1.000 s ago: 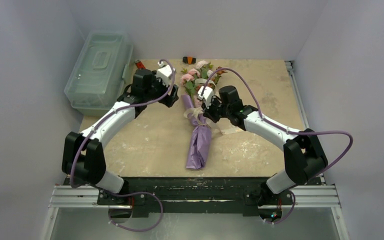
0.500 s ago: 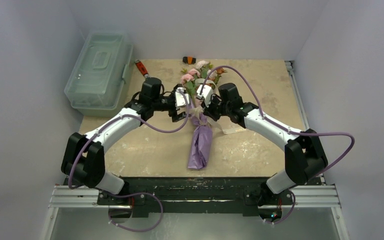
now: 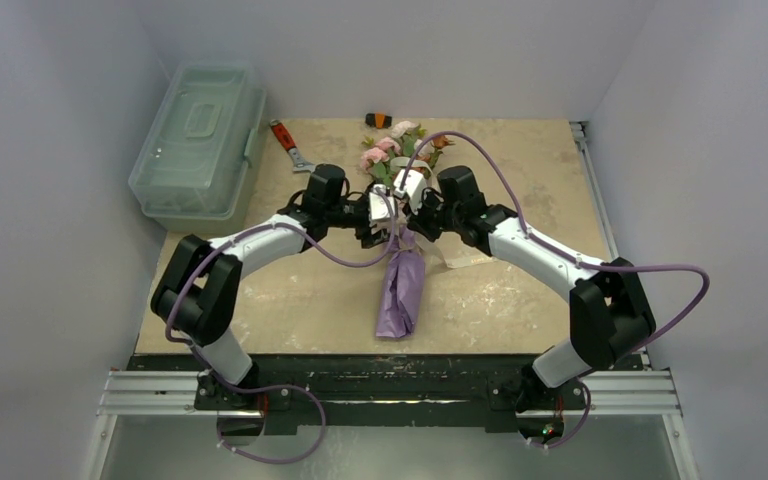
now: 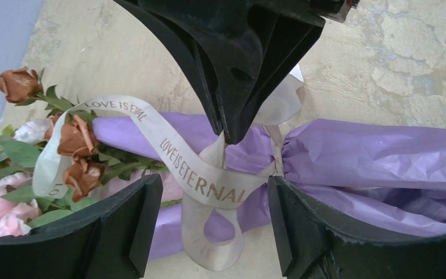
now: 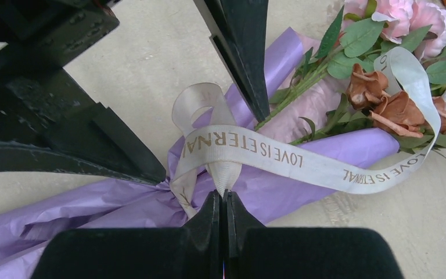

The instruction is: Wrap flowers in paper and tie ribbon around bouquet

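1. A clear plastic box [image 3: 200,135] with a lid stands at the far left edge of the table [image 3: 290,290].
2. Just right of the box, a red-handled tool [image 3: 285,140] lies on the tabletop.
3. The left gripper [image 3: 376,214] reaches in from the left to the middle of the bouquet [image 3: 398,240]. Its jaws stand wide apart, one on each side of a ribbon [image 4: 209,180] loop, gripping nothing.
4. The bouquet lies in the middle of the table, blooms toward the far side. Its lilac paper [image 3: 400,290] roll points toward the near edge.
5. The cream ribbon, printed "LOVE IS ETERNAL", is cinched around the narrow neck of the paper. One tail curves over the orange-brown blooms of the flowers [image 3: 390,150].
6. A small orange and black thing [image 3: 378,120] sits just beyond the blooms at the far edge.
7. The right gripper [image 5: 223,195] comes in from the right. Its jaws are pressed together, pinching a ribbon loop just above the knot.
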